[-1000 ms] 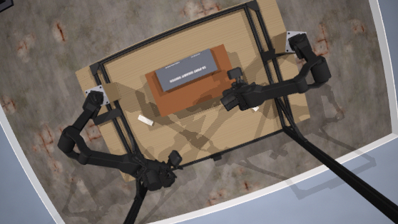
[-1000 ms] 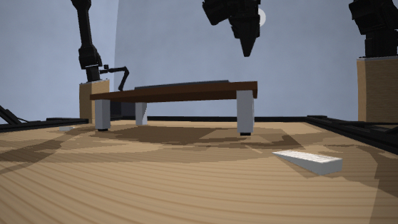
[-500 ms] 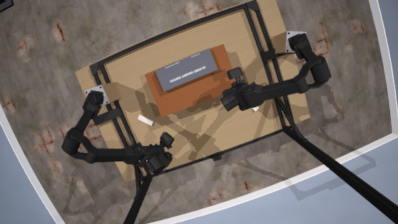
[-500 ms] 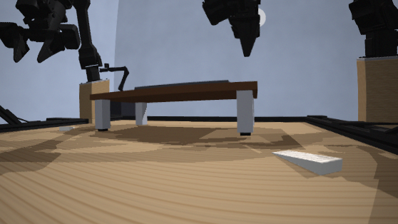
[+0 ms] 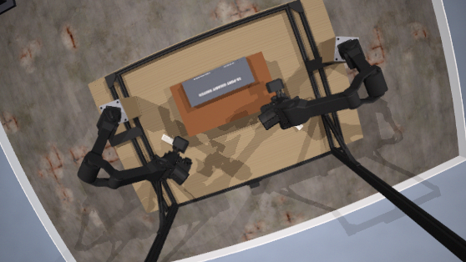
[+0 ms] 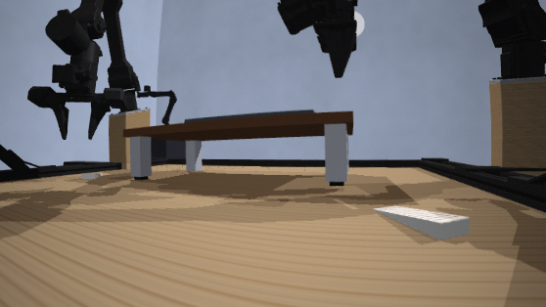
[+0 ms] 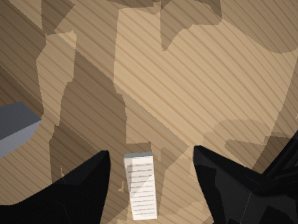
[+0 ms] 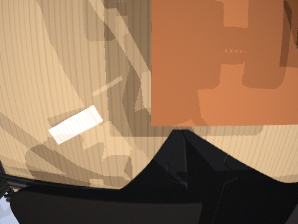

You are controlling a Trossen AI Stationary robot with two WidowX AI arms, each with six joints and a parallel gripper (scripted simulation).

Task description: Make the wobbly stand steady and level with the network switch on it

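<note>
Right now my left jaws [image 5: 182, 168] [image 6: 77, 138] stand spread above the worktop [image 5: 267, 146] [image 6: 245, 254] [image 7: 165, 75] [image 8: 30, 75], pointing down with nothing pinched. From the left wrist I can see one white wedge [image 5: 167, 139] [image 6: 91, 176] [image 7: 141, 187] lying down on the wood, lined up in the gap between the two fingers but untouched by either.

My right jaws [image 5: 267, 118] [image 6: 339, 75] are pressed together and empty, hanging higher than the stand's board near its right-arm end, apart from it. The second wedge [image 5: 299, 127] [image 6: 423, 220] [image 8: 76, 124] lies on the worktop beyond that end of the stand, partly hidden from the top view by the arm; in the exterior view its thin end points to picture left and its thick end to the right.

As for the stand [image 5: 188, 123] [image 6: 274, 128] [image 8: 185, 60], it is upright on its grey legs, with the network switch [image 5: 219, 81] [image 6: 250, 115] lying on its orange board, toward the long edge away from my jaws. On the exterior camera the board looks lower at picture left. Both wedges sit clear of its feet. Which foot is off the wood, I cannot tell.
</note>
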